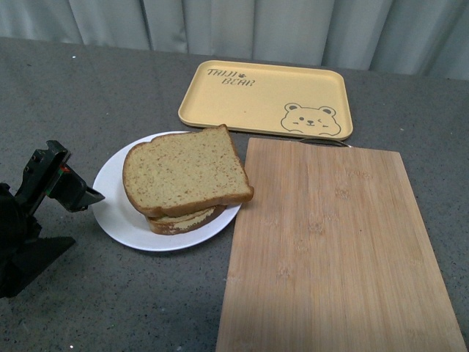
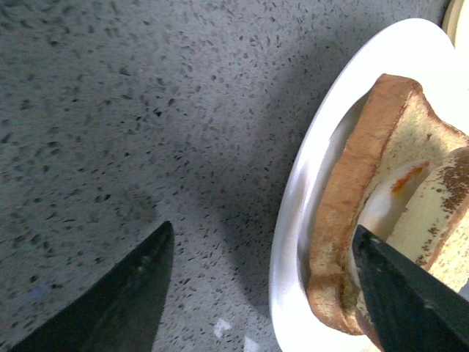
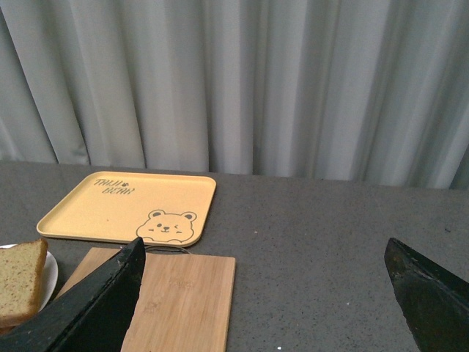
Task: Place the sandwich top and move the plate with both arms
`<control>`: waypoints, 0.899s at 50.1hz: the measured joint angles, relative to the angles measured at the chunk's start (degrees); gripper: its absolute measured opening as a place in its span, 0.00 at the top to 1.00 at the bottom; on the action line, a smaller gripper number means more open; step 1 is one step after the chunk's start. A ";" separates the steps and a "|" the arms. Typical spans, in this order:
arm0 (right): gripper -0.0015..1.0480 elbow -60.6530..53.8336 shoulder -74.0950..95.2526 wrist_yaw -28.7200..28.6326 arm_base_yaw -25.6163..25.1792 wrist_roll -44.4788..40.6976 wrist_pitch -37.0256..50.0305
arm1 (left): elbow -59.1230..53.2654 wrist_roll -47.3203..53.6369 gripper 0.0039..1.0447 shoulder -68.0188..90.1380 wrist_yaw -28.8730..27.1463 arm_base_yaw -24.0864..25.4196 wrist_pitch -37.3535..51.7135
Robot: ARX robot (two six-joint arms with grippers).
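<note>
Two grippers logged, both with jaws spread wide and nothing held

Left gripper (image 1: 67, 183): low at the left edge of the front view, at the plate's left side with one finger over its rim. In the left wrist view the gripper (image 2: 261, 231) had one dark finger (image 2: 121, 301) over bare table and the other finger (image 2: 407, 301) in front of the sandwich edge. Contact with the bread could not be judged there.

Right gripper (image 3: 264, 242): not in the front view. In its own wrist view it was raised and looked out over the table, with its fingers (image 3: 91, 312) far apart.

Sandwich top (image 1: 185, 170): lay flat as the uppermost slice of the stack on the plate, turned a little askew, so that a lower slice (image 1: 183, 220) showed at the near edge. The left wrist view showed egg (image 2: 392, 192), white with an orange patch, between slices.

Plate: rested on the grey speckled table (image 1: 73, 95), its right rim touching or just beside the left edge of the wooden cutting board (image 1: 337, 242).

Yellow tray (image 1: 256, 95), with bear drawing: lay behind plate and board, near the board's far edge.

Grey curtain (image 3: 256, 81) hung behind the table
</note>
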 joint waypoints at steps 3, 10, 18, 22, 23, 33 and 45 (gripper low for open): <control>0.09 0.00 0.00 0.00 0.00 0.00 0.00 | 1.42 -0.81 0.43 1.53 1.22 -0.26 0.35; 0.09 0.00 0.00 0.00 0.00 0.00 0.00 | 4.11 -1.84 0.64 4.68 2.43 -0.66 1.29; 0.09 0.00 0.00 0.00 0.00 0.00 0.00 | 6.47 -2.34 0.89 6.78 4.79 -1.03 1.29; 0.09 0.00 0.00 0.00 0.00 0.00 0.00 | 7.41 -2.75 0.97 6.69 6.71 -1.03 2.34; 0.09 0.00 0.00 -0.02 0.00 0.00 0.00 | 7.58 -2.78 0.97 6.60 6.97 -1.03 2.58; 0.09 0.00 0.00 0.00 0.00 0.00 0.00 | 5.79 -5.66 0.97 6.64 9.38 -0.94 9.62; 0.09 0.00 0.00 0.00 0.00 0.00 0.00 | 1.86 -11.82 0.97 6.43 12.74 -1.20 23.87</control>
